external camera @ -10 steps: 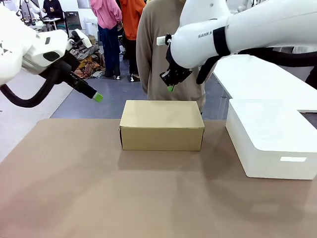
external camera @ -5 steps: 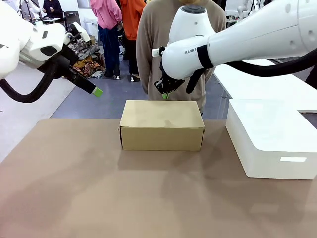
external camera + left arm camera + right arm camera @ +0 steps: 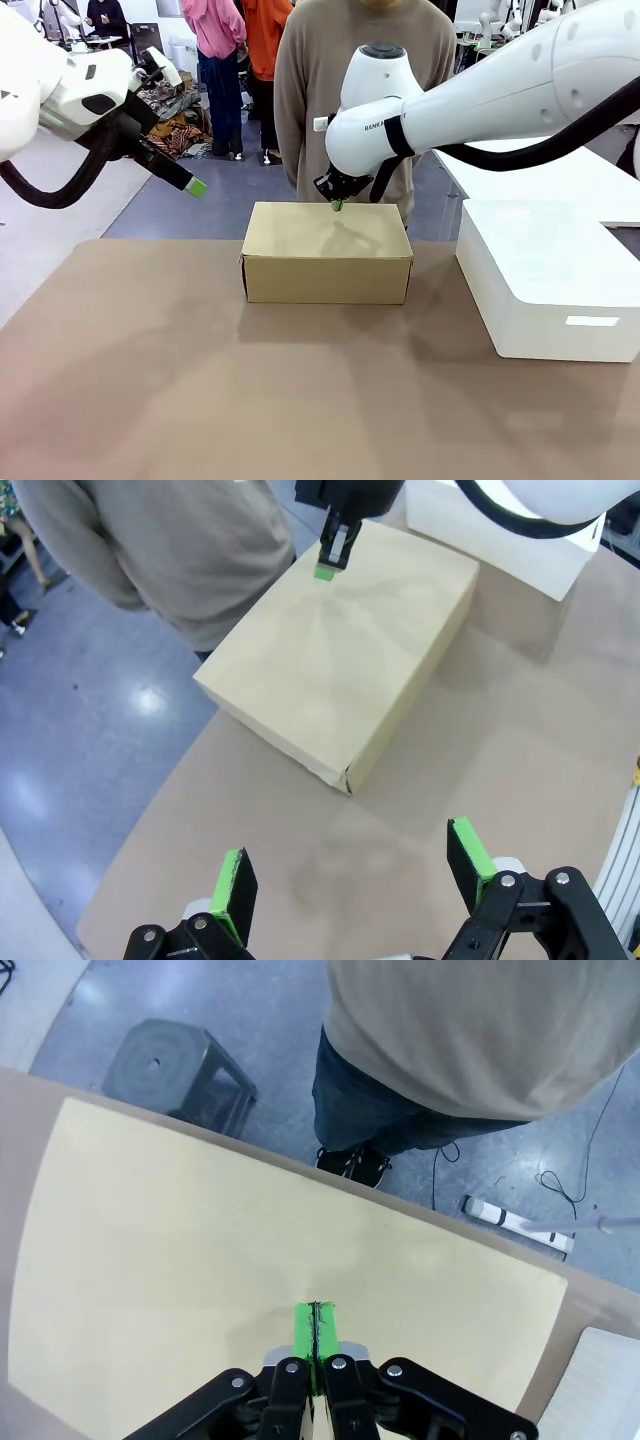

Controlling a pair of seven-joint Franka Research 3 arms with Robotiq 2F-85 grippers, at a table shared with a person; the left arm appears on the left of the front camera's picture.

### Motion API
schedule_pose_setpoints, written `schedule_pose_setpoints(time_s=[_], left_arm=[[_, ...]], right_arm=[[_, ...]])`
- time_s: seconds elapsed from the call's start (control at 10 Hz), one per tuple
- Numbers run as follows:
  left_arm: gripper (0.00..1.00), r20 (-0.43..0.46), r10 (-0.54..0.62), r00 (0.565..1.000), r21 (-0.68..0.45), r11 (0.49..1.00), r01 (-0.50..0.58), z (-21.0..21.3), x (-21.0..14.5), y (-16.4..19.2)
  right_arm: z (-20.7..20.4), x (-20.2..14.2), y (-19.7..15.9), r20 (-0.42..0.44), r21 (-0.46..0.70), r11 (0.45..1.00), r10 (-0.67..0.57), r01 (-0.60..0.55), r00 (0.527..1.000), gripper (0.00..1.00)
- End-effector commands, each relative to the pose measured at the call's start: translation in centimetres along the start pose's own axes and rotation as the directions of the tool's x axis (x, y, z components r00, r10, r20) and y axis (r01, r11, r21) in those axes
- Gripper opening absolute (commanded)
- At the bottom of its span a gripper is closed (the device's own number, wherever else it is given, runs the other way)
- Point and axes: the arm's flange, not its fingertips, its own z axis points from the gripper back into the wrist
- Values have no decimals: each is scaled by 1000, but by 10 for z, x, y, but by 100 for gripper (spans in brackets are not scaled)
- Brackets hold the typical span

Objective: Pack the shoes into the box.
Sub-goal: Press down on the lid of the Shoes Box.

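The tan-brown cardboard shoe box (image 3: 326,252) sits closed on the brown table (image 3: 200,380), lid flat. Left of the box and well above the table, the left gripper (image 3: 197,187) hangs with its jaws spread wide and empty. Over the box's far edge, in front of the person in the beige top (image 3: 365,60), the right gripper (image 3: 337,205) points down, pads pressed together on nothing. With pinched tips it may slip off the lid edge or shove the box.
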Motion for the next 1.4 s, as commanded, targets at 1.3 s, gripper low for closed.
schedule_pose_setpoints(time_s=[1.3], left_arm=[[100, -6, 5, 1000, 7, 1000, -5, 1, -2, 0]], right_arm=[[89, -46, 7, -1, 82, 990, 111, -111, 994, 0]])
